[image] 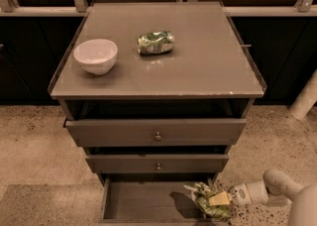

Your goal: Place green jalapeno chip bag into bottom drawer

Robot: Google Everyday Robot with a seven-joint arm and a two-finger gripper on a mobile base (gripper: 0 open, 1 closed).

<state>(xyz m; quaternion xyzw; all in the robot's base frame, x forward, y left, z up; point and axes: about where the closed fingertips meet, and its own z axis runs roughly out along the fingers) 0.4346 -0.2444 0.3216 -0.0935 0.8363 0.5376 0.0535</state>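
Chip bag: green jalapeno chip bag (204, 197) — crumpled, light green, twisted end pointing left. Sits low over the right front part of the bottom drawer, overlapping its right wall.

Gripper: gripper (224, 199) at the lower right of the frame, reaching in from the right at drawer height. Pinched closed on the right side of the bag, nothing else in its hold.

Arm: pale arm (277, 188) bent behind the gripper, running off the bottom right corner.

Bottom drawer: bottom drawer (138, 202) pulled well out, plain flat floor showing. Dark shadow of the bag on the floor just left of the bag.

Upper drawers: top drawer (124, 132) and middle drawer (188, 163) both slightly ajar, each with one small round knob at its centre.

Cabinet top: flat grey-brown cabinet top (208, 66) with a thin raised rim.

On top: white bowl (95, 55) near the left edge, upright. Shiny green and silver can lying on its side — to the right of the bowl, apart from it.

Surroundings: speckled floor (34, 136) around the cabinet, dark panels behind.
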